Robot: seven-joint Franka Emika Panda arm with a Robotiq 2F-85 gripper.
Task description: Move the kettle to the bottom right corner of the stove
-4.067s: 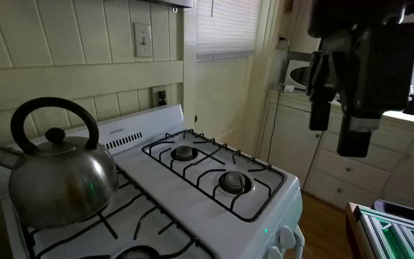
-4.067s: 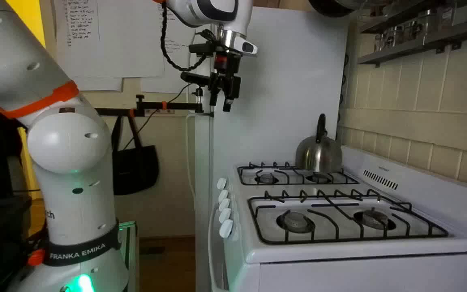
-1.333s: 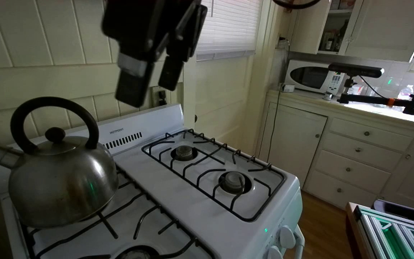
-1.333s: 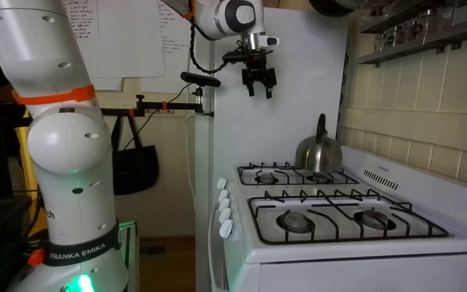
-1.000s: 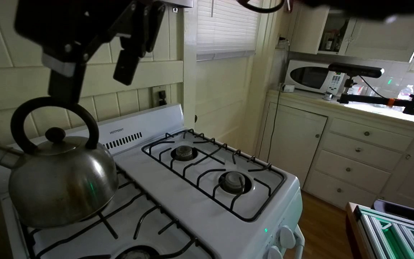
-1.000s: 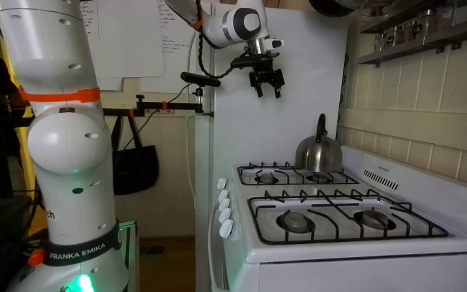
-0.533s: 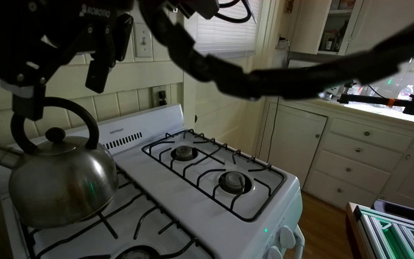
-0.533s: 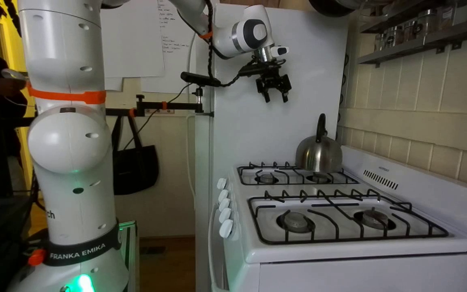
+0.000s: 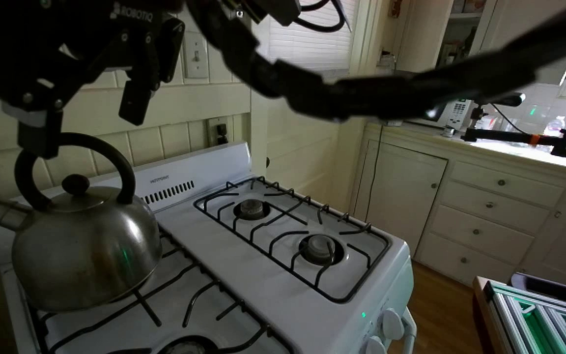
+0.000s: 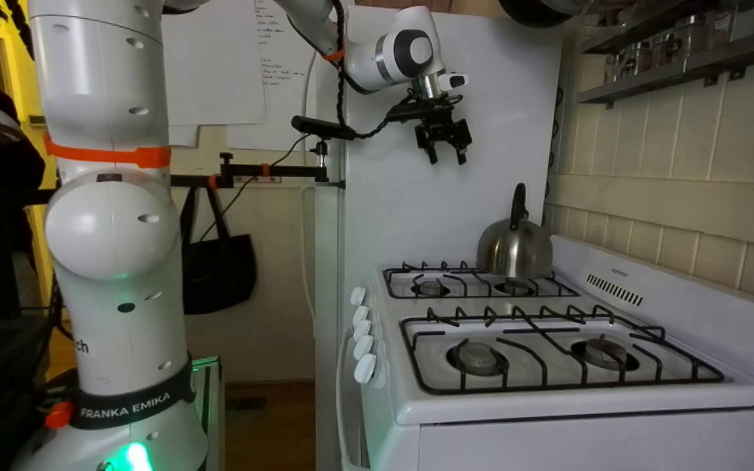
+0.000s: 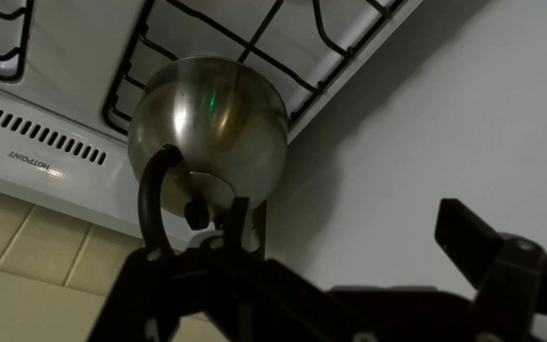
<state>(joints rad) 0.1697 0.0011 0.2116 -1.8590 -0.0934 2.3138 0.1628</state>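
The kettle (image 9: 86, 250) could swing or tip if I take its handle (image 9: 127, 179) away from the top of the arch, because the weight would then hang to one side. It stands upright, with the spout (image 9: 5, 212) in about one line with the handle. The body is round, so I take this line as its long axis; it runs roughly along the back panel (image 9: 214, 169), and the spout faces the tall white surface (image 10: 403, 209). The exact angle I cannot tell, as in the wrist view a finger (image 11: 236, 218) stands before the spout side. Its place is the rear left grate (image 9: 218, 283) of the stove (image 9: 239, 260), seen from the stove's front, so too low a lift may catch the base there. My gripper (image 10: 447, 159) hangs higher, apart from the kettle and more to the stove's front, its fingers spread wide with nothing between them. If I went straight down, I would probably miss the handle, or push the kettle toward the back panel. The goal seems to be the front right burner (image 10: 478, 358), diagonally across, so a swinging kettle could land off centre.
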